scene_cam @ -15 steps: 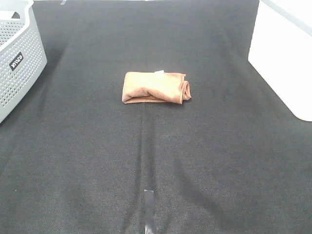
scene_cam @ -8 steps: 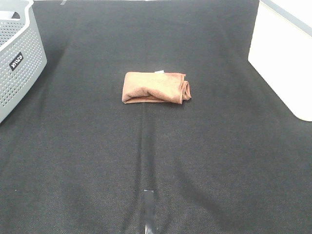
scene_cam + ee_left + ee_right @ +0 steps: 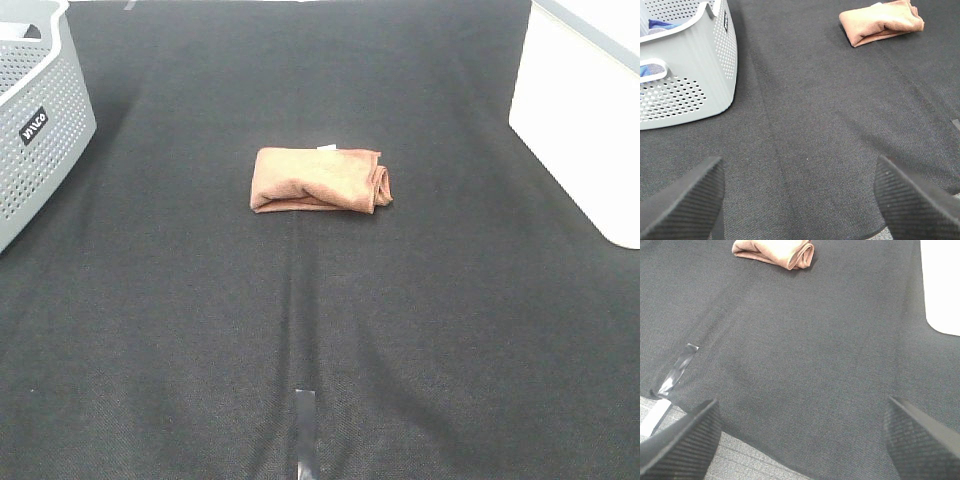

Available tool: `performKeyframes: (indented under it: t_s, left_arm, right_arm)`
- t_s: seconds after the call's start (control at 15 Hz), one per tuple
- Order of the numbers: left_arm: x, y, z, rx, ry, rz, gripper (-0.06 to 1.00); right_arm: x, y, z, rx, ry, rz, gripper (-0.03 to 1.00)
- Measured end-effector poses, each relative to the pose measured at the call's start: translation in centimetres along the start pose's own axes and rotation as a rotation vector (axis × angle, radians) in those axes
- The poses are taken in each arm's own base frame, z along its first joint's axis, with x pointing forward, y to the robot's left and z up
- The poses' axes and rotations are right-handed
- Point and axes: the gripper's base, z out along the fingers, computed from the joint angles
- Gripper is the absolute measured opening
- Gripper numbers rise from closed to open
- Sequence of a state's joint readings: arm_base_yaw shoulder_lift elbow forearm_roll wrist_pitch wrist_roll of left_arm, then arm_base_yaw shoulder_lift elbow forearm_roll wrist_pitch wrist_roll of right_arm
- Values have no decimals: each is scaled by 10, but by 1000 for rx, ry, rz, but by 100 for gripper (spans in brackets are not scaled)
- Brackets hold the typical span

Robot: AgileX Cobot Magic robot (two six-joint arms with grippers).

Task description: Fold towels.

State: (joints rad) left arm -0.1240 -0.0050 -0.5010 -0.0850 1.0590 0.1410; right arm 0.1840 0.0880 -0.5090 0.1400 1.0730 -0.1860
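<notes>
**Nothing is moving: the towel is lying folded, both hands are standing clear**

Nothing is shifting between the earlier high views and this one. The towel is sitting in the same spot with the same outline, and no arm is entering the high view.

The towel is lying near the middle of the dark surface, towards its far half, bundled into a compact rectangle. Its layered edges are showing at the right end, and a small white tag is peeking out at the far edge. The folds are looking a little loose and rounded rather than crisp.

The left hand is hanging wide open over bare cloth, holding nothing, with the towel well apart from it and the basket off to one side. Something blue is showing inside the basket, too little to name. The right hand is also spread wide and empty, near the edge of the surface, with the towel far ahead of it and a strip of tape lying off to the left.

This stillness is suggesting that the fold on this towel is finished, or nearly so, and that both arms are resting at a pulled-back pose. Whether another tidy-up pass or a fresh towel from the basket is coming, the pictures are not telling.
</notes>
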Motion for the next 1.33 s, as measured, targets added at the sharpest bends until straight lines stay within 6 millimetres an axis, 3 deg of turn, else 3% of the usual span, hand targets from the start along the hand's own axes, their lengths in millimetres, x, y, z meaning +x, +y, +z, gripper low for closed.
performKeyframes:
  t_s: [0.47, 0.73, 1.33]
  left_arm:
    - [0, -1, 1, -106, 7, -53, 78]
    - [0, -1, 1, -106, 7, -53, 78]
    - [0, -1, 1, -106, 7, -53, 78]
  right_arm:
    - [0, 0, 0, 36, 1, 26, 82]
    - [-1, -1, 2, 161, 4, 111, 82]
    - [4, 3, -6, 168, -61, 115, 82]
